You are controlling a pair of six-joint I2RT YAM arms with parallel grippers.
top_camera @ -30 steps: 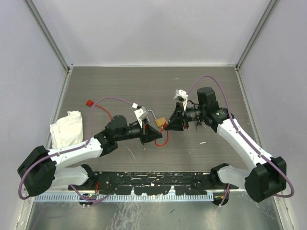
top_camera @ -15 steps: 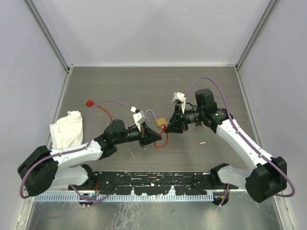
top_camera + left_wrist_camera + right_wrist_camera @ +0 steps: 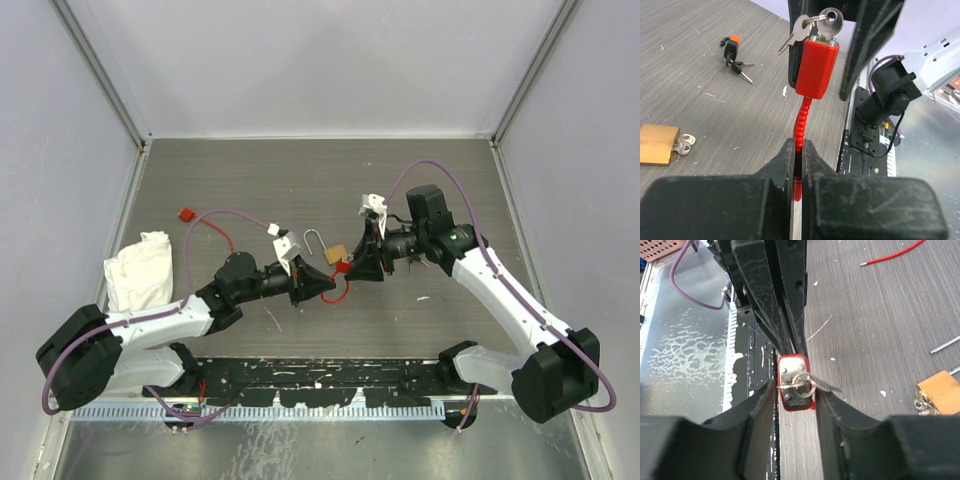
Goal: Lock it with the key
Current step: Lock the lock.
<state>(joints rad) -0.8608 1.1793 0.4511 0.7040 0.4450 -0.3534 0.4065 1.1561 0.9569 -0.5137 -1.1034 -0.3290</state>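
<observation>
A red cable lock body (image 3: pixel 815 67) hangs in the air between both grippers. A ring of silver keys (image 3: pixel 821 21) sits in its end face (image 3: pixel 790 371). My right gripper (image 3: pixel 795 390) is opening around the lock body, one finger on each side. My left gripper (image 3: pixel 799 150) is shut on the lock's red ribbed cable (image 3: pixel 800 122) just below the body. In the top view both grippers meet at mid-table, left (image 3: pixel 330 287) and right (image 3: pixel 348 268). The key bunch with dark heads (image 3: pixel 736 52) lies loose on the table beyond.
A brass padlock (image 3: pixel 336 254) with an open shackle lies on the table beside the grippers, small keys at its base (image 3: pixel 684 145). A white cloth (image 3: pixel 143 265) lies at the left edge. A thin red cable with a red end (image 3: pixel 185 214) runs across the left half.
Both grippers have shifted slightly toward the near edge, away from the brass padlock, the left one still holding the red lock by its cable. The left wrist has drawn back a little.
</observation>
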